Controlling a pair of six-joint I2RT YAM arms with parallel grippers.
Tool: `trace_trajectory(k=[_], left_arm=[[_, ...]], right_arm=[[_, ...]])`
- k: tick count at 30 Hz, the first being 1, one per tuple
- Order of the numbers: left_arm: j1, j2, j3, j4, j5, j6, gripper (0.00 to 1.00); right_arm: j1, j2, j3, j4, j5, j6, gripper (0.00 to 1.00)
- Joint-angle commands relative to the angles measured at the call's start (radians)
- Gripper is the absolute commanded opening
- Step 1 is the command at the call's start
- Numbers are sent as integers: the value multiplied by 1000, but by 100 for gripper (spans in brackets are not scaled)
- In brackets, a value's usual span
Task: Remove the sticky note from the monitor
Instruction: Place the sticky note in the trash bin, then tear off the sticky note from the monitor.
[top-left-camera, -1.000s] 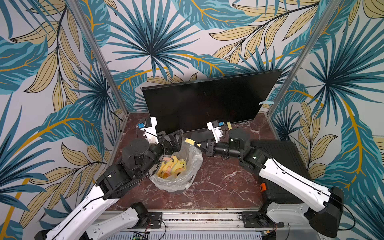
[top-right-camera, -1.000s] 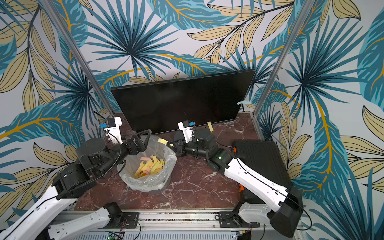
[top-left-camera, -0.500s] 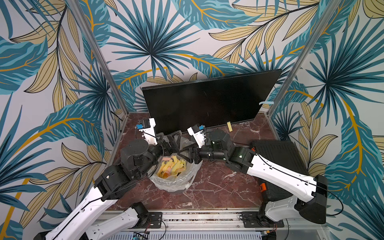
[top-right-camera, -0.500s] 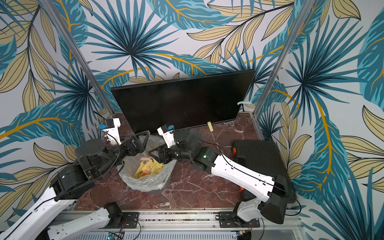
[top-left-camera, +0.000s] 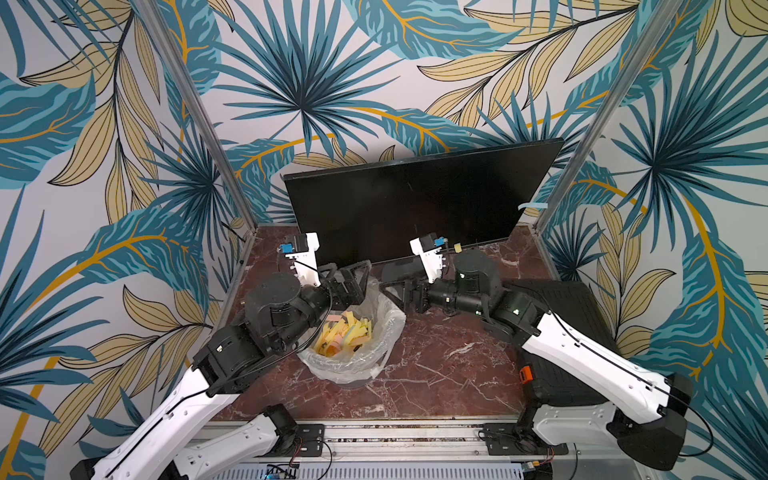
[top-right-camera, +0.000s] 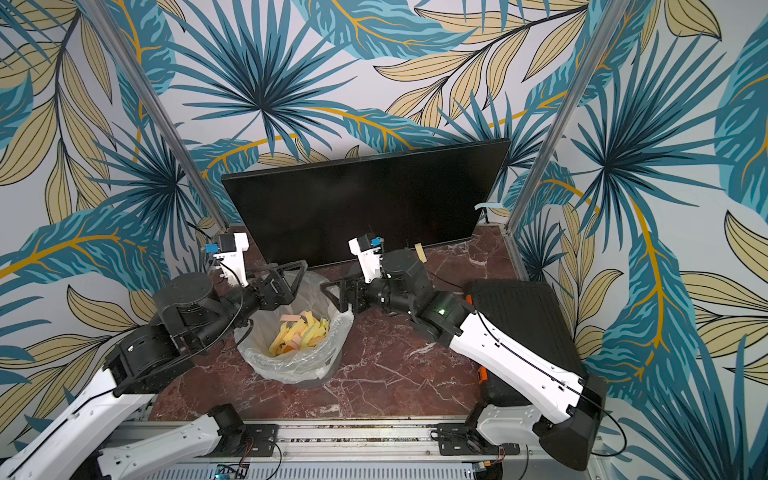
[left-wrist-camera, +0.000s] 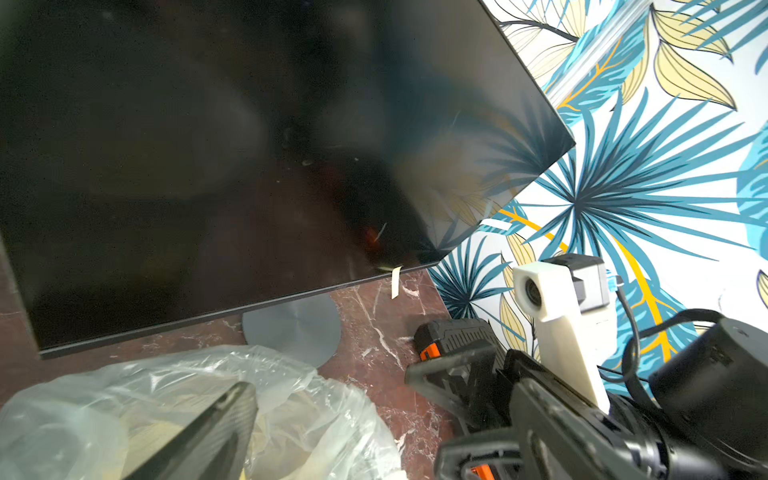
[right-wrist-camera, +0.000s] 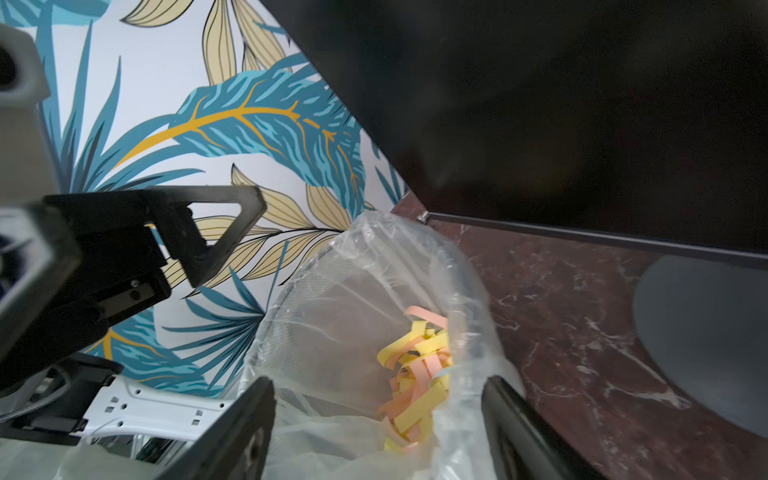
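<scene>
The monitor (top-left-camera: 415, 199) (top-right-camera: 365, 199) stands at the back with its dark screen facing me. A pale yellow sticky note (top-left-camera: 457, 247) (top-right-camera: 420, 251) (left-wrist-camera: 396, 282) hangs from its lower edge, near the right corner. My right gripper (top-left-camera: 392, 297) (top-right-camera: 336, 295) (right-wrist-camera: 378, 415) hovers open and empty over the right rim of the bin (top-left-camera: 386, 328). That puts it left of the note and in front of it. My left gripper (top-left-camera: 363, 282) (top-right-camera: 291, 282) is open and empty at the bin's back left rim. Both of its fingers (left-wrist-camera: 216, 424) show in the left wrist view.
The bin's clear liner (top-right-camera: 266, 357) (right-wrist-camera: 374, 257) holds several yellow and pink paper strips (top-left-camera: 345, 332) (right-wrist-camera: 415, 357). The monitor's grey disc foot (left-wrist-camera: 291, 328) (right-wrist-camera: 706, 332) sits behind the bin. A black ribbed case (top-left-camera: 557, 316) (top-right-camera: 523, 316) lies at the right. A blue strip (top-left-camera: 532, 205) sticks out by the monitor's right edge.
My right gripper carried a yellow note over the bin and opened. It has since drawn back to the bin's right rim, empty. The left arm has barely moved.
</scene>
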Motion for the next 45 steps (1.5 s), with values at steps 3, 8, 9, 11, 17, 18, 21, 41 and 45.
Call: trace_trajectory(k=[3,8,9,11,17,18,21,41,45], left_arm=[[3,86,49,73,183,31,100],[-42,185,76,129,228,45,100],[-58,203,87,135,226,52,100],[-92,248,107,142,219,67,100],[-158,351,139,186,236,72,100],[-164,363,142,193,239,70,100],[-176,392,152,205,243,68,100],[-188,427,194,174,252,84,100],[-189,429,196,168,252,85,100]], right_arm=[[-169,-82,-131,88,-63,74,88],[-342,-134,-261,166,-143,137,92],[-379,-137,-284,188,-166,151,92],[-451,-136,-332,242,-207,188,93],[-639,-86,-485,450,-306,284,95],[-657,-68,-501,483,-314,297,97],[-708,-12,-543,580,-333,330,99],[-800,431,-561,1159,-400,420,98],[-801,474,-528,1174,-411,423,97]])
